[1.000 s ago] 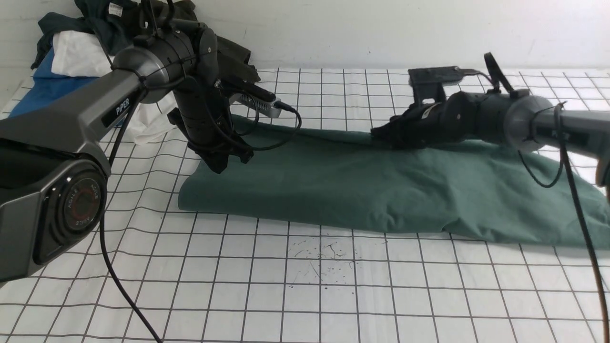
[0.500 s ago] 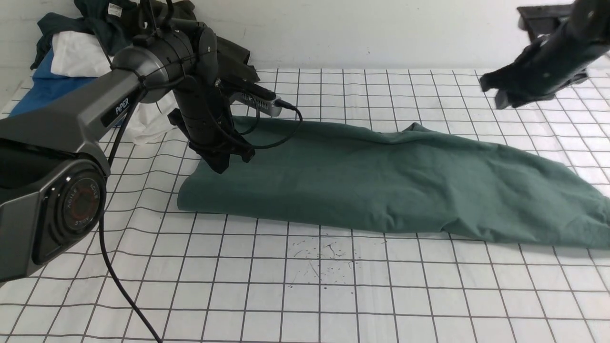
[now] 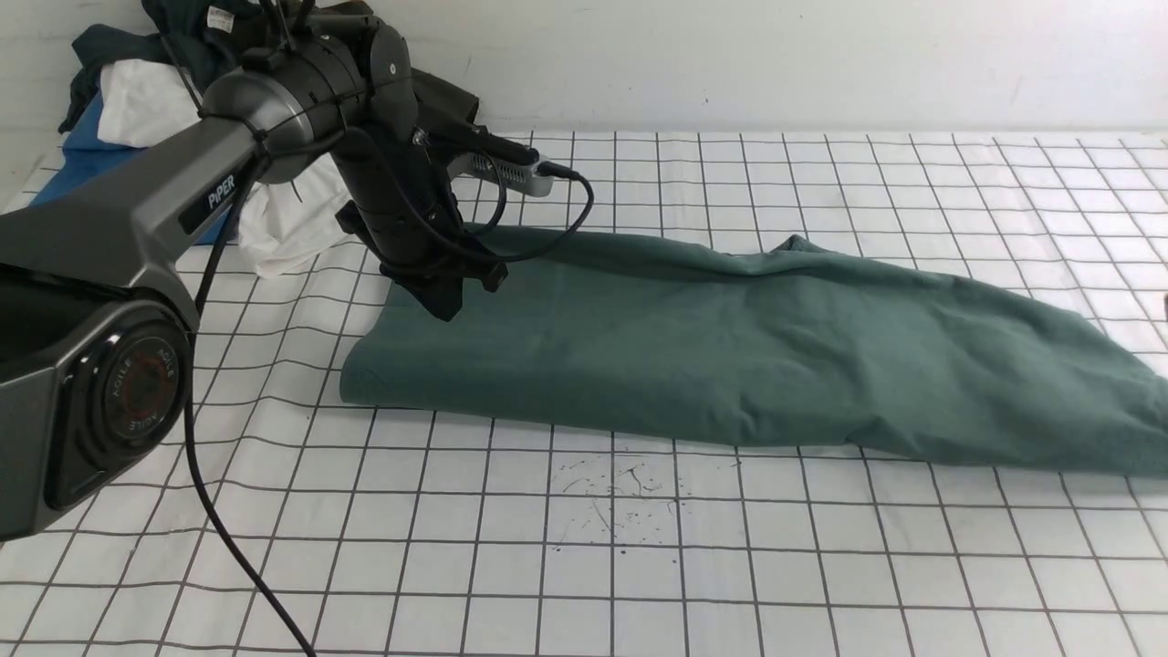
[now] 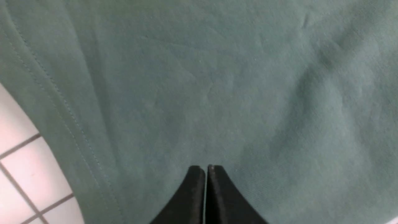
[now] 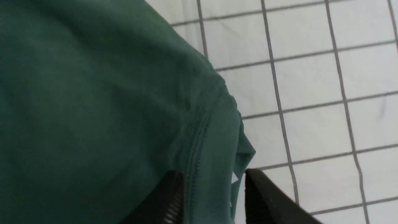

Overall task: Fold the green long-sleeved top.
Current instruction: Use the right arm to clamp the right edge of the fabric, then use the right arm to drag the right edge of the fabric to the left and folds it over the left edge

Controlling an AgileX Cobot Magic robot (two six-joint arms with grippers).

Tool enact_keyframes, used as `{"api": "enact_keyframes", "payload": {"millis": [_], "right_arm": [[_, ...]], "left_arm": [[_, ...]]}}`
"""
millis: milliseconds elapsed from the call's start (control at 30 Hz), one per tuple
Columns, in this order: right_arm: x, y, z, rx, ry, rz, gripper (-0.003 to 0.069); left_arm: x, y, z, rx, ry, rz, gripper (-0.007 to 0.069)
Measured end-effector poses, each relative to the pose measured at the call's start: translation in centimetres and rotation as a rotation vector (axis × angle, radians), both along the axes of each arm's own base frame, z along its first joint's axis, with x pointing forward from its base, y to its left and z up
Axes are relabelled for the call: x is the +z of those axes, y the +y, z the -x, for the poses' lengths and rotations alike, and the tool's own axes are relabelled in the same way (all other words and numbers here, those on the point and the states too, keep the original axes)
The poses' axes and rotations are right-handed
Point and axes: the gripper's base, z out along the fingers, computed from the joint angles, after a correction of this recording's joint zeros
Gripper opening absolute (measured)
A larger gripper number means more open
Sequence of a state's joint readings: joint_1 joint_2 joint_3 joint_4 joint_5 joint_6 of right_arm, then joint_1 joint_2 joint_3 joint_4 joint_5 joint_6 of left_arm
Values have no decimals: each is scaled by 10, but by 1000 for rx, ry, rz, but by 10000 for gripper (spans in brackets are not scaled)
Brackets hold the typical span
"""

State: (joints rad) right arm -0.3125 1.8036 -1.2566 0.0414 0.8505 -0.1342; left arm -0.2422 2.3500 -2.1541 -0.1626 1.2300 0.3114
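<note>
Front: your top (image 3: pixel 730 356) lies across the bench (image 3: pixel 639 547) as a long band, apparently folded lengthwise, left tool (image 3: pixel 447 297) over its left end. Left wrist: that tool's tips meet, gripping no cloth. Right wrist: your right tool (image 5: pixel 211 172) gapes astride a stitched edge, nothing gripped; crosswise folds seem left.

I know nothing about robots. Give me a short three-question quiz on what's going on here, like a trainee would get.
1. True or false: the left gripper is shut.
2. What lies between the right gripper's open jaws? A) the top's edge B) a cable C) a blue garment
3. Fill in: the tablecloth is printed with a ___ of dark lines.
Key: 1 true; 2 A; 3 grid.
</note>
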Motion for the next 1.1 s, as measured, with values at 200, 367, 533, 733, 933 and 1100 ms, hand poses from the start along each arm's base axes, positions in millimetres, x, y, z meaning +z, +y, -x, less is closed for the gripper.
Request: {"api": "enact_keyframes", "payload": {"millis": [200,367,533,733,933,1100], "right_arm": [[-50,-9,-9,-91,61,-51,561],[-66,-1,-17,-73,76,-61,631],[-65,12,-24,-15,65,-30,530],[-58,18,-26,20,72,-9,252],[1,13,-16,63,-16,133,9],[76,6,0,26,-154,287,6]], "left_arm": [[0,0,0,0,1,3,-8],[0,0,0,1,1,3,-8],[0,0,0,1,1,5,-8],[4,0,1,1,-7,4,-8],[42,3,8,1,-83,20,-8],[92,6,24,-1,-180,44,-8]]}}
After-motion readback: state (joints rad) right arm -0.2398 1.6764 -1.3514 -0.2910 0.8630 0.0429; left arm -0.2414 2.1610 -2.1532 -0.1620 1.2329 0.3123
